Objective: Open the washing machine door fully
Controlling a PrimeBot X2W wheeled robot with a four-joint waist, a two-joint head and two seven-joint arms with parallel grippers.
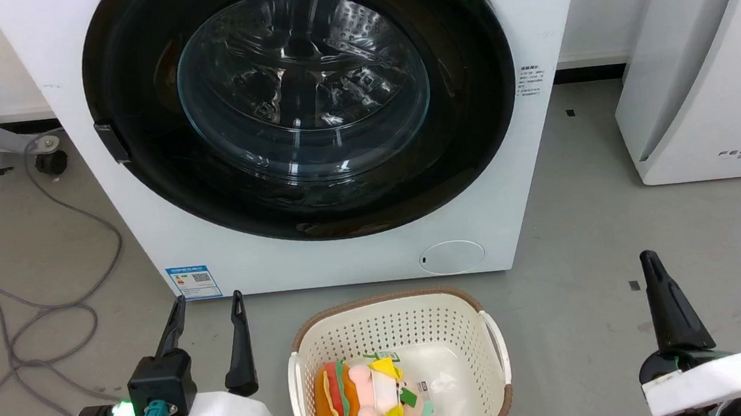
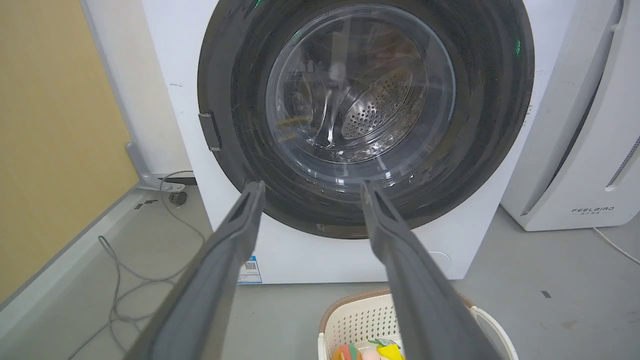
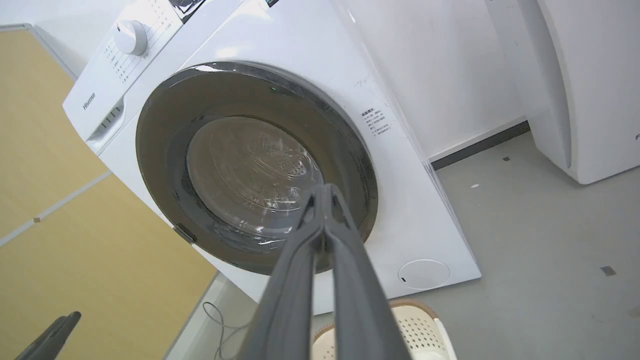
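The door [image 1: 304,100] sits shut, flush in the front of the machine [image 1: 361,259]. It is straight ahead of both grippers and well apart from them. The left gripper [image 1: 209,301] hangs low over the floor with its fingers spread wide and nothing between them. In its wrist view the tips frame the door's lower rim. The door's small dark tab [image 1: 111,142] lies ahead of this gripper, higher up and a little to its left. The right gripper [image 3: 325,192] has its fingertips pressed together on nothing and points at the lower part of the door. Between the grippers, just right of the left one, stands a basket [image 1: 391,323] holding what looks like a burger plush [image 1: 361,403].
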